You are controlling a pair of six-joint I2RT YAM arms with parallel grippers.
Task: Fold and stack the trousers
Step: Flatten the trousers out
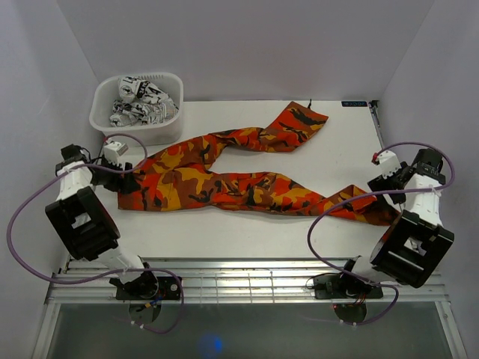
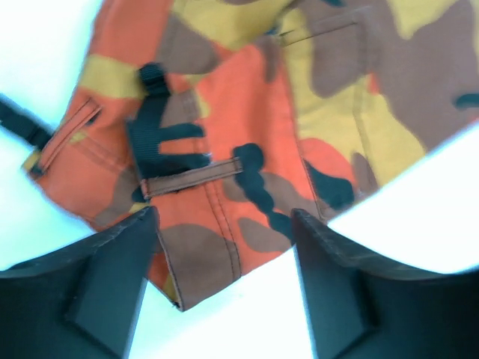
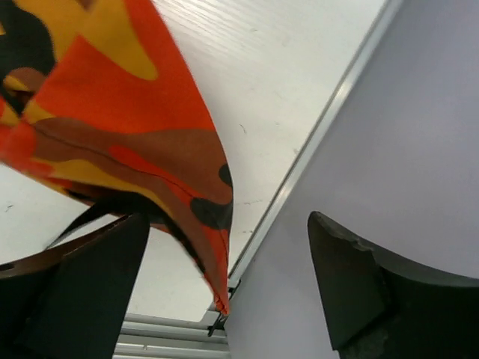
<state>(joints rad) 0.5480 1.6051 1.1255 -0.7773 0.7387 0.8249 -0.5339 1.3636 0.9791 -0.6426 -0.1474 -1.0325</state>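
Top external view shows the trousers (image 1: 224, 183) spread unfolded across the white table (image 1: 247, 232), waist left, legs running right, so I judge that every fold and the stacking remain (a far-left basket (image 1: 101, 120) holds other cloth). Over the waistband (image 2: 191, 176) the left gripper (image 2: 224, 221) gapes, and the right gripper (image 3: 228, 221) stands open at a leg cuff (image 3: 209, 209); plain white walls (image 1: 262, 45) enclose the table.

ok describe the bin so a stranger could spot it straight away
Start at the white table and go to its far left corner. The bin sits there, a white plastic tub holding black-and-white cloth. It is the only container, beside the orange camouflage trousers.
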